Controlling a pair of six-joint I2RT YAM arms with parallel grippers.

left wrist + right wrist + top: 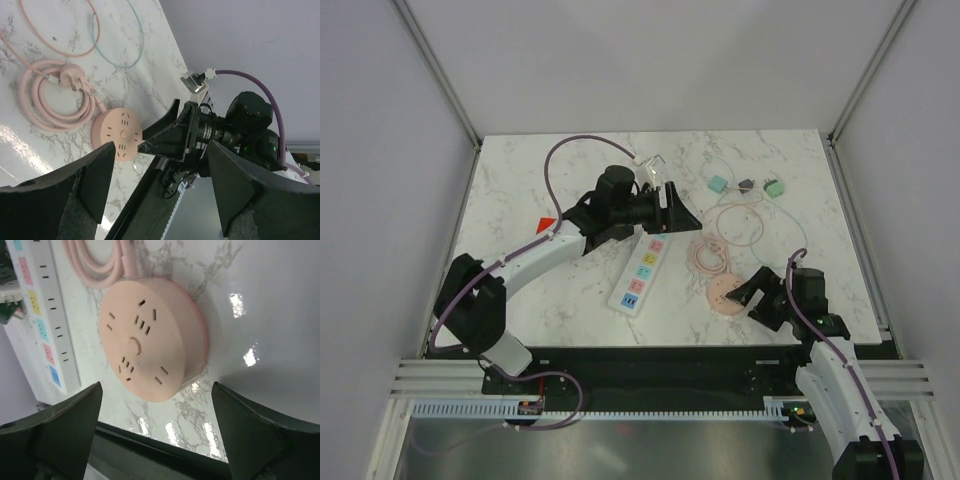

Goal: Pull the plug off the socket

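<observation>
Socket [642, 270] centre frame, near end close to table [520, 200] front edge. Left gripper [675, 207] and right gripper [745, 297] both released, empty.

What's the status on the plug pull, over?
Left gripper open, empty, at far end of white power strip. Right gripper open over pink round outlet hub. Plug on the strip: can't tell.

Table [520, 185]: socket [640, 275], pink hub [722, 292], prob. adapters [718, 184]

Socket [642, 268], centre frame: white, with pink, yellow, teal and blue square labels. Round hub [150, 337] and coiled cord [45, 100]: pale pink. Table [520, 200]: white marble, grey veins.
</observation>
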